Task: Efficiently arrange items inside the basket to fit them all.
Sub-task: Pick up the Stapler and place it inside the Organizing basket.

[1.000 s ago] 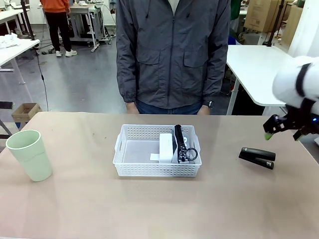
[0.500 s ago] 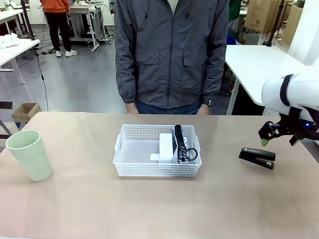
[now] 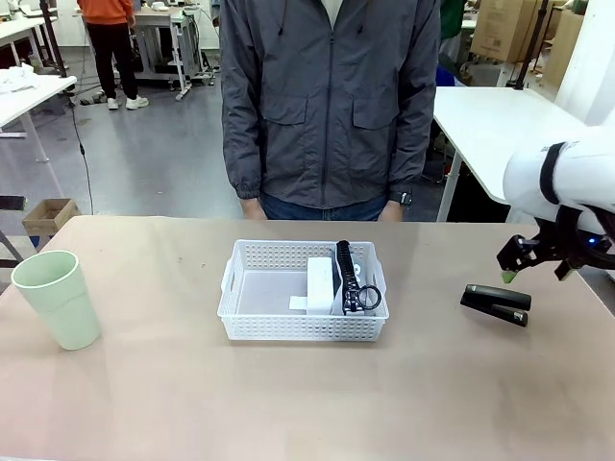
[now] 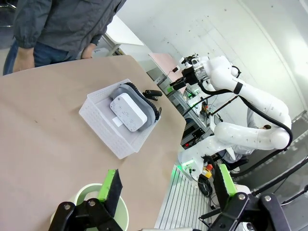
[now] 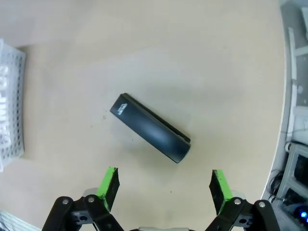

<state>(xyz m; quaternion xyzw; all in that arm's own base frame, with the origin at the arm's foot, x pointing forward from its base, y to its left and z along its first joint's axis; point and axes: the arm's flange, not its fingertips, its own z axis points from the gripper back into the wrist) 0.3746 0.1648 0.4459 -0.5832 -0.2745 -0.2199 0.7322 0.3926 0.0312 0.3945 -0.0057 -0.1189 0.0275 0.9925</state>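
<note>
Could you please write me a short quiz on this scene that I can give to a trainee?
1. True or false: the stapler lies inside the basket.
2. Where does the cup stand?
A. in the basket
B. on the table, at the robot's left
C. on top of the stapler
3. Which thing lies nearest the right gripper, and are its jaws open or shut?

Key
1. False: it lies on the table, to the right of the basket.
2. B
3. The stapler; open.
</note>
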